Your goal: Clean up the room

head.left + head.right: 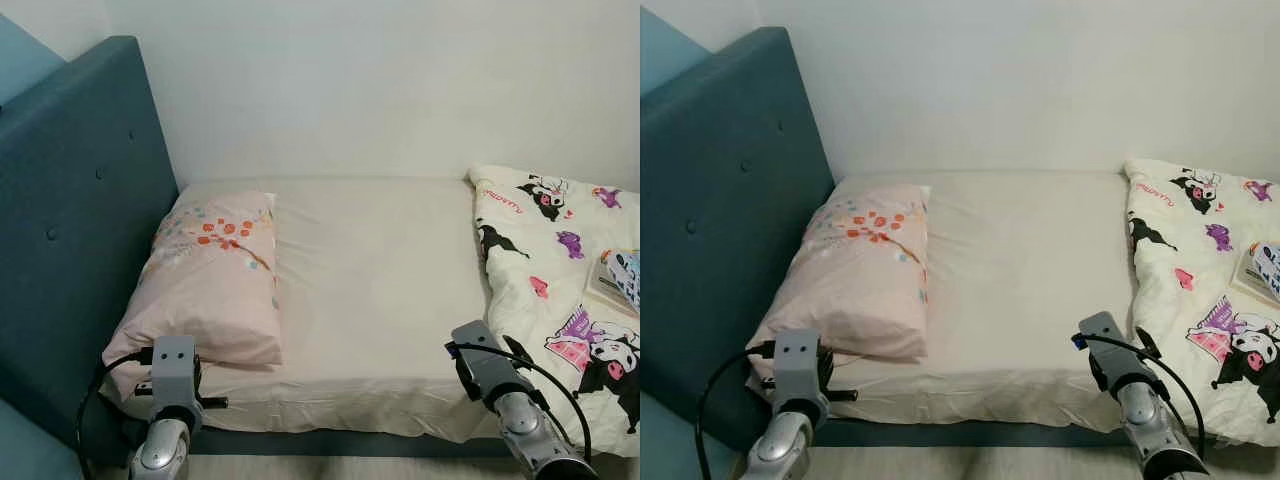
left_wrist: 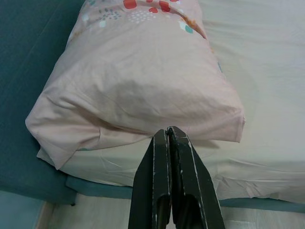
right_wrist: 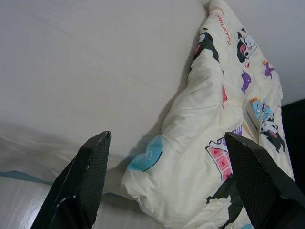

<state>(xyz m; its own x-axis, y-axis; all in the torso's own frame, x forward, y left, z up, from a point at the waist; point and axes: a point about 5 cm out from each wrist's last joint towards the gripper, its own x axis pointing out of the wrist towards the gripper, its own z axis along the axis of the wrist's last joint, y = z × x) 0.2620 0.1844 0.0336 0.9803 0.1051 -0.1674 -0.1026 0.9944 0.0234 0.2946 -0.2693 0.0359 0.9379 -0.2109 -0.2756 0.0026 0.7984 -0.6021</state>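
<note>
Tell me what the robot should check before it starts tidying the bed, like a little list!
1. Right gripper open and ready to grab: ok, its fingers are spread wide.
2. Right gripper aimed at the cartoon quilt: ok, the bunched near edge lies between its fingers in the right wrist view.
3. Left gripper open: not ok, its fingers are shut together.
4. Left gripper lined up with the pink pillow: ok, it points at the pillow's near end, not touching.
5. Nothing loose on the quilt: not ok, a booklet lies on top.
6. Sheet tucked in all round: cannot tell.
</note>
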